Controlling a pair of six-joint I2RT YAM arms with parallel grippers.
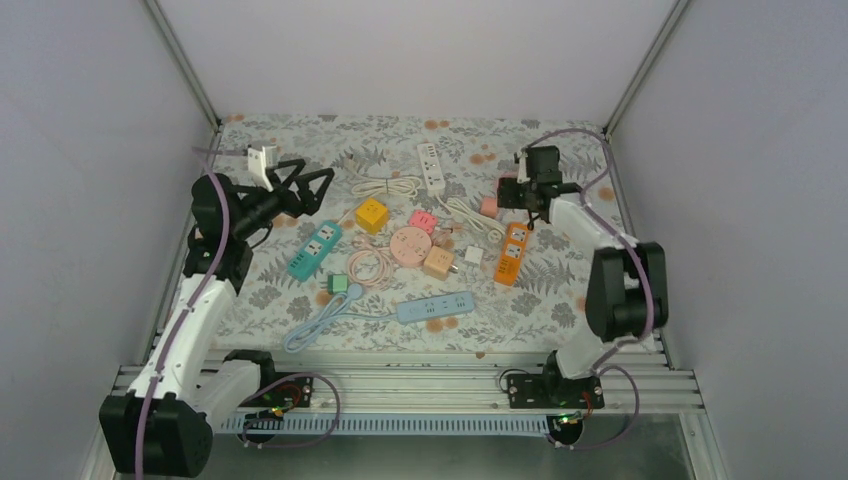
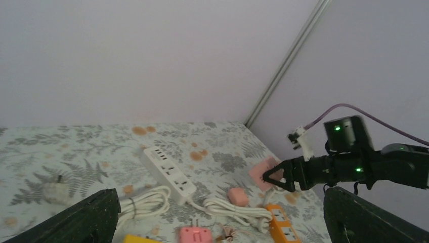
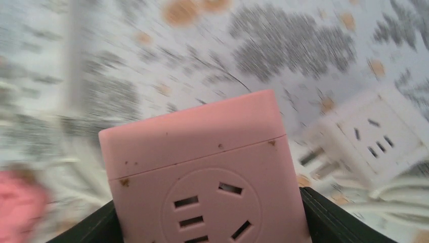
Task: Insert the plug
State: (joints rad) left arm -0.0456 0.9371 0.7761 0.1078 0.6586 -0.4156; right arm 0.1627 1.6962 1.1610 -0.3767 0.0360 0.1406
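Right tool (image 1: 503,197) clamps one pink cube (image 3: 202,152), just right of the white strip (image 1: 431,166). Left tool (image 1: 305,190) gapes wide, well left of it. Four strips lie on the table (image 1: 560,290): white, teal (image 1: 315,250), orange (image 1: 511,254), blue (image 1: 435,308). Lettering is too small to read.

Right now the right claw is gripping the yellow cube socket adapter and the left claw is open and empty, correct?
Wrong colour: the right claw grips a pink plastic cube socket adapter, not a yellow one; the right wrist view shows it. The left claw is open and empty.
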